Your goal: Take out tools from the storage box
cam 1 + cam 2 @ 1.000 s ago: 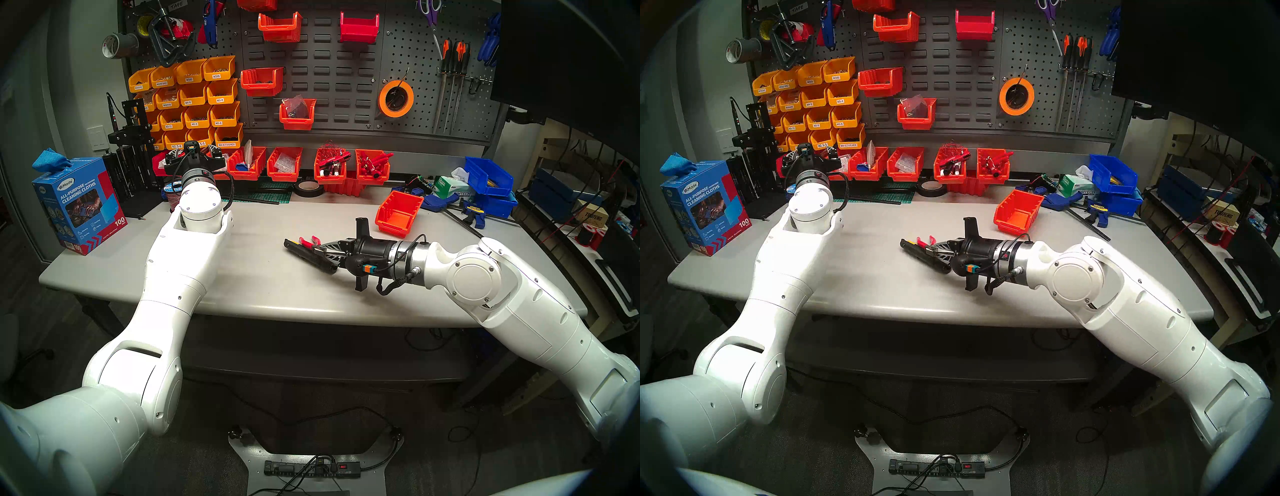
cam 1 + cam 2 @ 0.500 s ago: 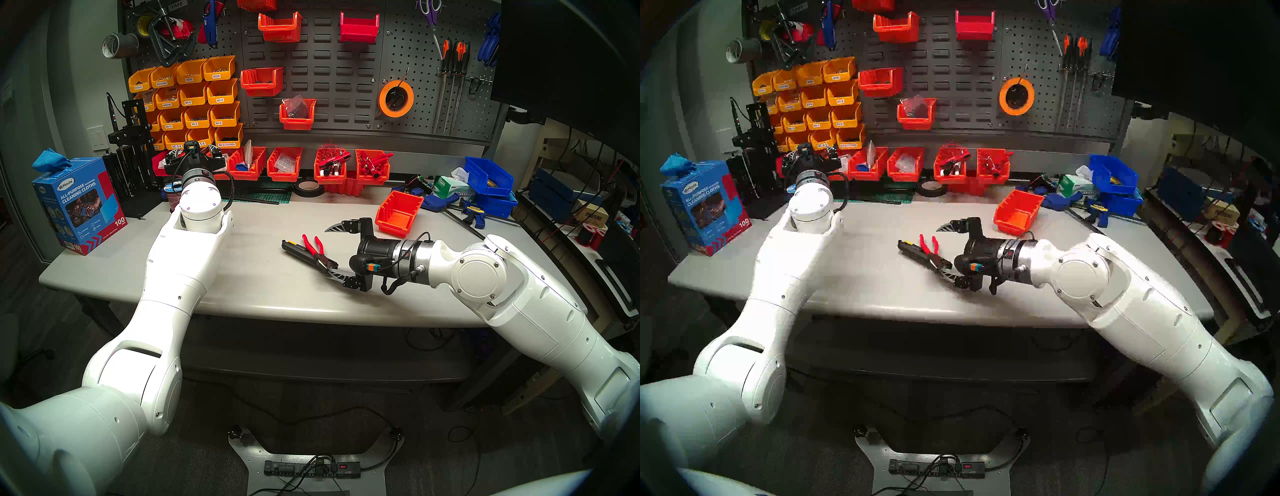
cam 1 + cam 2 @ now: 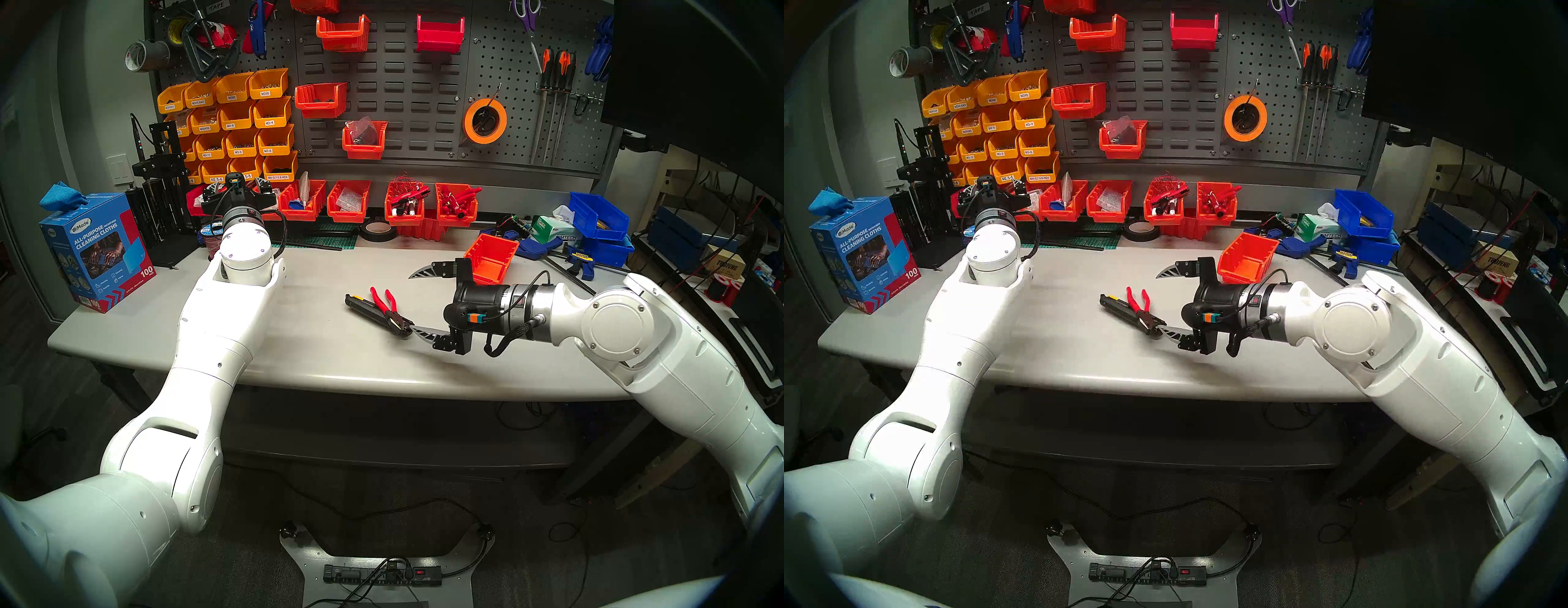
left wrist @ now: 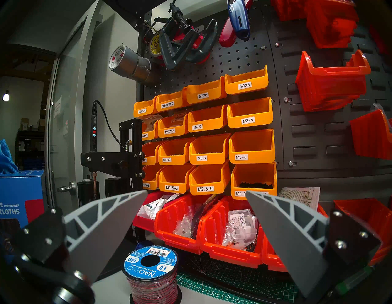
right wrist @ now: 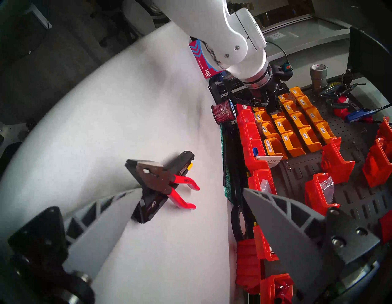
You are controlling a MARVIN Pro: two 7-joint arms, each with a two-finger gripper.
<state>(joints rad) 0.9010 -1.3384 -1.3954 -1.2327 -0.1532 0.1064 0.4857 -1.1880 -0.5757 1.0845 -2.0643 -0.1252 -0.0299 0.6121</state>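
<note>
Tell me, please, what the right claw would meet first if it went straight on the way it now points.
Probably the red-handled pliers lying across the black tool: the open right claw points at them, one finger already near the pliers' head. Depth is unclear.

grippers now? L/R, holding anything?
Left gripper: open, empty, facing the wall bins.
Right gripper: open, empty; red-handled pliers and black tool lie on the table.

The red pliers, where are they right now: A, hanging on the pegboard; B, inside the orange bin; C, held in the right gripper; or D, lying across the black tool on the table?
D: the pliers lie across the black tool on the table, clear of the open right gripper.
</note>
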